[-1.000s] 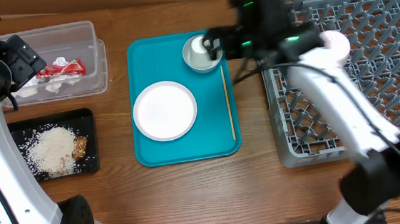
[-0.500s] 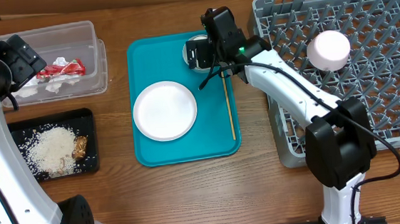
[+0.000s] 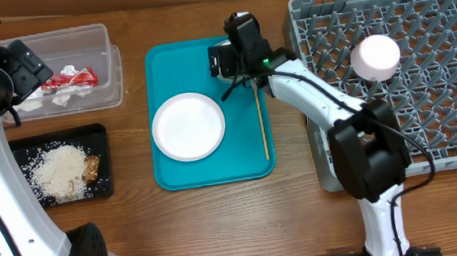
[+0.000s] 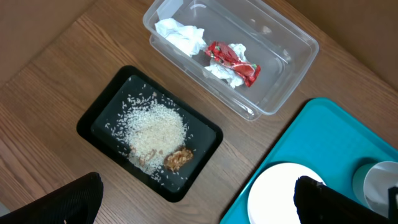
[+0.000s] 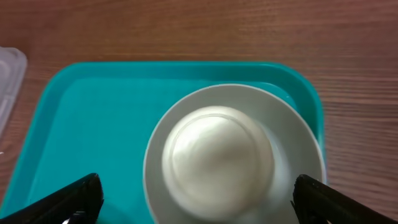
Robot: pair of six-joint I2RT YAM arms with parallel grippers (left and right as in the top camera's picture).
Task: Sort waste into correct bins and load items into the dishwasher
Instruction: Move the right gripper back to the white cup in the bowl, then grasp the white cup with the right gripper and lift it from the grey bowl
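Note:
A teal tray [image 3: 174,169] holds a white plate [image 3: 188,127], a thin wooden chopstick [image 3: 261,121] and a pale grey bowl [image 5: 233,155] at its far right corner. My right gripper [image 3: 225,63] hangs open directly above that bowl, its fingertips wide on either side [image 5: 198,202]. A white bowl [image 3: 375,57] sits upside down in the grey dish rack [image 3: 425,129]. My left gripper [image 4: 196,202] is open and empty, high over the left side, near the black tray [image 4: 93,124] and the plastic bin.
A clear plastic bin [image 3: 99,40] at the far left holds a red wrapper [image 3: 72,76] and crumpled white paper [image 4: 180,36]. The black tray [image 3: 98,134] in front of it holds rice [image 3: 58,168] and a brown scrap [image 3: 92,167].
My right arm has come down over the tray's far corner. It now hovers over the grey bowl. The left arm has not moved.

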